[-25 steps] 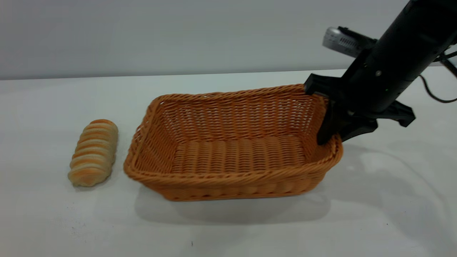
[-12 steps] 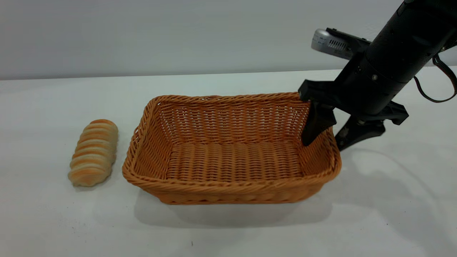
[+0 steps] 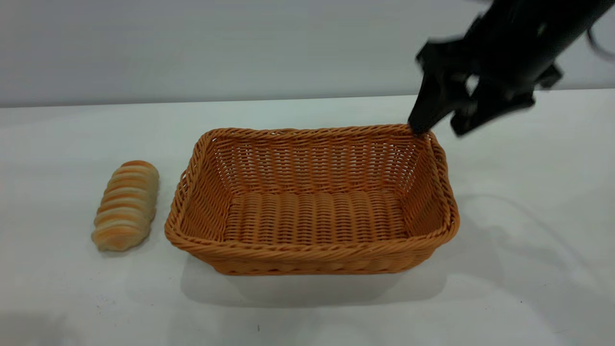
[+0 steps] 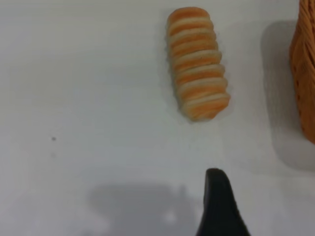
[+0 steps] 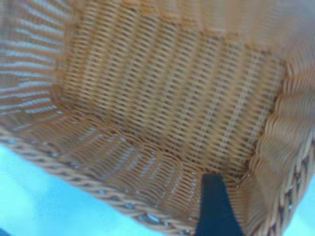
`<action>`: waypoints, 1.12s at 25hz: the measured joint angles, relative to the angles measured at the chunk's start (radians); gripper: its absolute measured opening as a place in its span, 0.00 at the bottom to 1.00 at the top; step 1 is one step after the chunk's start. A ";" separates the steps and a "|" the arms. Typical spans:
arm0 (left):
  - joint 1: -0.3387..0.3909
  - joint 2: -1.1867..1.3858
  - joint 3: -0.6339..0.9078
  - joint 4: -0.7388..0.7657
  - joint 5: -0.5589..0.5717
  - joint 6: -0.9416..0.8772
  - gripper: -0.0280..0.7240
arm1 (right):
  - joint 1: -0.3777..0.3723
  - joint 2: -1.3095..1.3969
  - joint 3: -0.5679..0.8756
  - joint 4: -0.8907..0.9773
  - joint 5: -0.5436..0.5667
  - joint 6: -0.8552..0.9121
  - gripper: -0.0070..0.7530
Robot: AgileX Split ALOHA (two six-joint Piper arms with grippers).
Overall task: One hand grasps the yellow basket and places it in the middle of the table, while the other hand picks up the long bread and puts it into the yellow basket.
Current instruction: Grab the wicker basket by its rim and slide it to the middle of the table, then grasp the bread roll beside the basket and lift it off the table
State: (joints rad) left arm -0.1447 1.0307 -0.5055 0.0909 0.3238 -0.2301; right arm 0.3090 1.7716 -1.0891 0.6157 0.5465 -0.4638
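Observation:
The yellow basket (image 3: 312, 216) stands flat on the white table (image 3: 528, 269), empty. My right gripper (image 3: 438, 128) hangs open and empty above the basket's far right corner, its fingers clear of the rim. The right wrist view looks down into the basket (image 5: 162, 98) past one black finger (image 5: 212, 206). The long bread (image 3: 126, 205) lies on the table just left of the basket. In the left wrist view the bread (image 4: 198, 63) lies ahead of one black finger (image 4: 217, 201), with a gap of bare table between them. The left gripper is outside the exterior view.
The basket's side wall (image 4: 306, 69) shows beside the bread in the left wrist view. A grey wall (image 3: 192, 43) runs behind the table's far edge. Bare table lies in front of the basket and to its right.
My right gripper has opened, let go of the basket's right wall and risen above its far right corner. The basket has dropped flat onto the table. The bread has not moved.

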 joint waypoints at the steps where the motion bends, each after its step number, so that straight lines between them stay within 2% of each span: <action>1: 0.000 0.034 0.000 0.000 -0.028 -0.008 0.72 | 0.000 -0.030 0.000 -0.008 0.011 -0.005 0.69; 7: 0.000 0.223 0.000 0.000 -0.179 -0.020 0.72 | 0.000 -0.200 0.000 -0.056 0.085 -0.037 0.62; 19: 0.000 0.592 -0.019 0.003 -0.555 -0.023 0.72 | 0.000 -0.512 0.000 -0.067 0.281 -0.096 0.52; 23: 0.000 0.705 -0.071 0.003 -0.605 -0.004 0.72 | 0.000 -0.596 0.000 -0.069 0.332 -0.097 0.49; 28: 0.000 0.821 -0.154 0.003 -0.615 0.024 0.72 | 0.000 -0.683 0.000 -0.070 0.383 -0.097 0.48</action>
State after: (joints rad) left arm -0.1447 1.8517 -0.6591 0.0937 -0.2913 -0.2065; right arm 0.3090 1.0884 -1.0891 0.5455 0.9290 -0.5611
